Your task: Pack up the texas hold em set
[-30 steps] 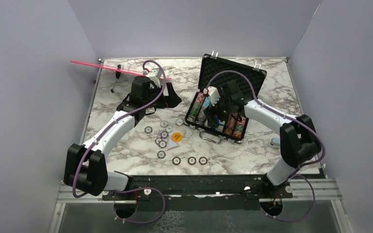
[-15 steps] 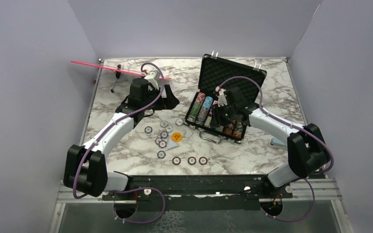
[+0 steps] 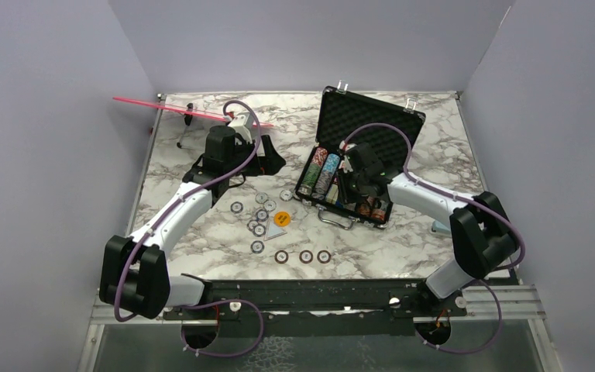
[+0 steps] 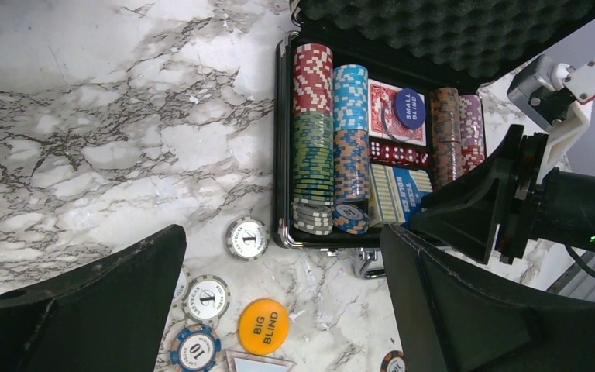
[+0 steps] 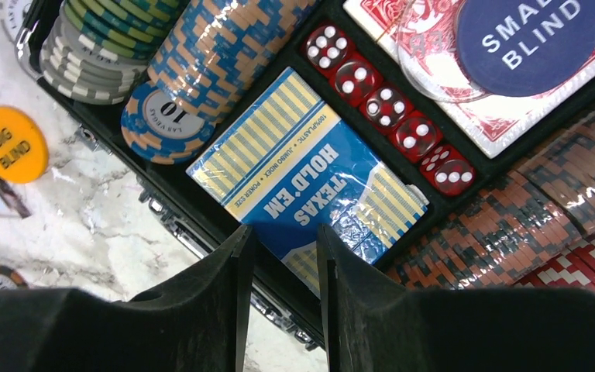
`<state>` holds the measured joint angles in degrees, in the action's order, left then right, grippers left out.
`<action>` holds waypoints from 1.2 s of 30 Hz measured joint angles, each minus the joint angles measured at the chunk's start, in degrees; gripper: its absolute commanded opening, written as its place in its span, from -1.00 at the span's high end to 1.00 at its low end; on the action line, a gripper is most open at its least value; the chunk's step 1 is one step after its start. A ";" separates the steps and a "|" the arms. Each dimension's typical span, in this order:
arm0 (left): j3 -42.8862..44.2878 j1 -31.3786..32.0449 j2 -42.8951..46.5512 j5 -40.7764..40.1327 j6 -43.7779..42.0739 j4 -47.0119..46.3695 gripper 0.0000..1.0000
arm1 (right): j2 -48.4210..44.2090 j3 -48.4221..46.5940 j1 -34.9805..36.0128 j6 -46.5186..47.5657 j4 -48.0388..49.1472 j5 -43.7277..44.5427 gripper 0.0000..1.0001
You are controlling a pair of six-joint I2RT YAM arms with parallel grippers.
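The black case (image 3: pixel 368 116) of the texas hold em set lies open at the back right, its foam lid upright. Rows of chips (image 4: pixel 312 139), a blue card deck (image 5: pixel 310 186), red dice (image 5: pixel 387 108) and a blue small-blind button (image 5: pixel 531 39) sit inside. My right gripper (image 5: pixel 284 230) hovers over the deck's near end, jaws a narrow gap apart with nothing between them. Spread wide and holding nothing, my left gripper (image 4: pixel 283 230) hangs over the table left of the case. Below it lie loose chips (image 3: pixel 259 217) and an orange big-blind button (image 4: pixel 263 326).
A pink strip on wire legs (image 3: pixel 186 108) stands at the back left. A small light-blue block (image 3: pixel 438 227) lies right of the case. Three dark chips (image 3: pixel 304 256) lie in a row toward the front. Grey walls close in the table on three sides.
My right gripper has shifted slightly over the case and narrowed its jaws. The left arm has barely moved.
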<state>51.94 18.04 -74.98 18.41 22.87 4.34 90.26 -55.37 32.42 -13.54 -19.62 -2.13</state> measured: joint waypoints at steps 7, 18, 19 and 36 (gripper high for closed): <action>0.00 -0.22 0.66 -0.37 -0.02 0.02 -0.97 | 3.10 -1.79 3.13 -1.68 -0.98 7.61 0.20; 0.00 -0.83 0.81 -0.50 -0.04 0.04 -0.97 | 3.08 -3.34 4.92 -5.97 -3.89 13.22 0.02; 0.00 -0.85 0.81 -0.50 -0.04 0.04 -0.97 | 2.62 -3.52 4.94 -6.23 -4.00 13.66 -0.01; -0.02 -1.20 2.56 -0.94 -0.09 0.09 -0.97 | 5.44 -13.03 0.39 -8.70 -3.61 21.88 -0.51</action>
<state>51.92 16.84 -72.42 17.47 22.79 4.43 95.70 -68.40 32.82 -22.24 -23.22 19.75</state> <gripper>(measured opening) 0.987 0.737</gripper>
